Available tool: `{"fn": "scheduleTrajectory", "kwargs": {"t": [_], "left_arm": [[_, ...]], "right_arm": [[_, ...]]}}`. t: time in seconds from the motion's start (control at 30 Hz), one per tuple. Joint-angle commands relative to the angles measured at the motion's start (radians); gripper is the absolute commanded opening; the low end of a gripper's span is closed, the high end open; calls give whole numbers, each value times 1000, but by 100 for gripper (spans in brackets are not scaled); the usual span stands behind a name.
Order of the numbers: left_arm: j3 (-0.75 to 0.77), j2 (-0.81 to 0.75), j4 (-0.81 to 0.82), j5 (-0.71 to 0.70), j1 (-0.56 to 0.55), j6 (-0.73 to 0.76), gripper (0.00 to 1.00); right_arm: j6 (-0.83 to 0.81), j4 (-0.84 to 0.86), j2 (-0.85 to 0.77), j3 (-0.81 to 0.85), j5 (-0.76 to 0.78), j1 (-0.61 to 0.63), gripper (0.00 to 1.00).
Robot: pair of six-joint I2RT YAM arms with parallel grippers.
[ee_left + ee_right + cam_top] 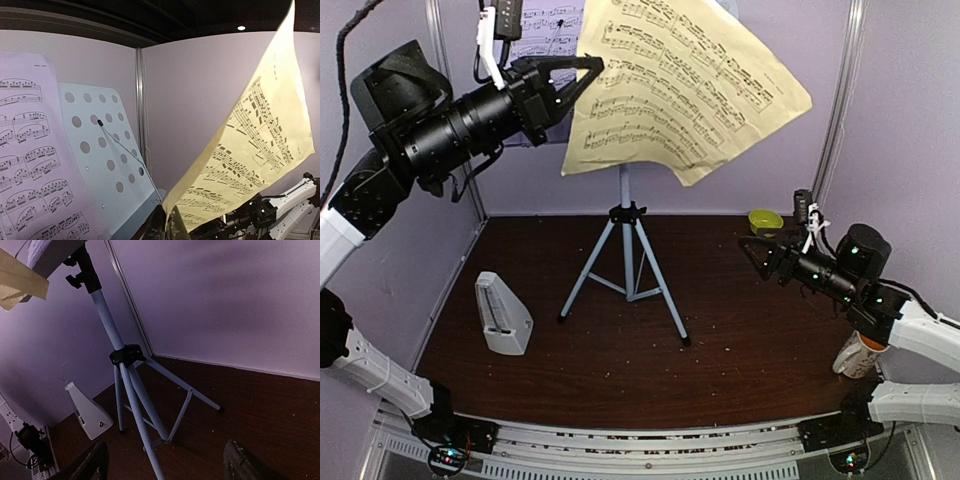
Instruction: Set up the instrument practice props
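My left gripper (586,76) is raised high and shut on the left edge of the pale yellow sheet-music page (690,85), which hangs curled in front of the stand top. In the left wrist view the jaws (169,226) pinch the page's lower corner (250,150) just right of the grey perforated desk (102,150). The lilac page (25,165) rests on the desk's left half. The pale blue tripod (628,265) stands mid-table. The light grey pyramid metronome (503,315) stands at the left. My right gripper (756,250) is open and empty, right of the tripod (127,385).
A small green bowl (766,220) sits at the back right by the wall. A mug (858,355) stands at the right edge under my right arm. A thin wire page holder (120,145) crosses the desk. Lilac walls close in the back and sides.
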Motion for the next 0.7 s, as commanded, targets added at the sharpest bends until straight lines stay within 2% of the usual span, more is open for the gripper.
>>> {"fn": "scheduleTrajectory", "kwargs": {"t": [0.0, 0.2, 0.3, 0.4, 0.67], "left_arm": [[58, -19, -27, 7, 46, -73, 0], [75, -53, -14, -49, 107, -181, 0], [105, -53, -39, -82, 112, -186, 0], [124, -52, -62, -108, 113, -187, 0], [134, -69, -88, -185, 113, -197, 0]], "right_arm": [[-3, 152, 128, 0, 88, 48, 80], [-45, 222, 388, 77, 173, 149, 80], [-64, 268, 491, 112, 185, 181, 80], [-50, 370, 565, 117, 149, 185, 81], [-67, 414, 755, 235, 13, 206, 80]]}}
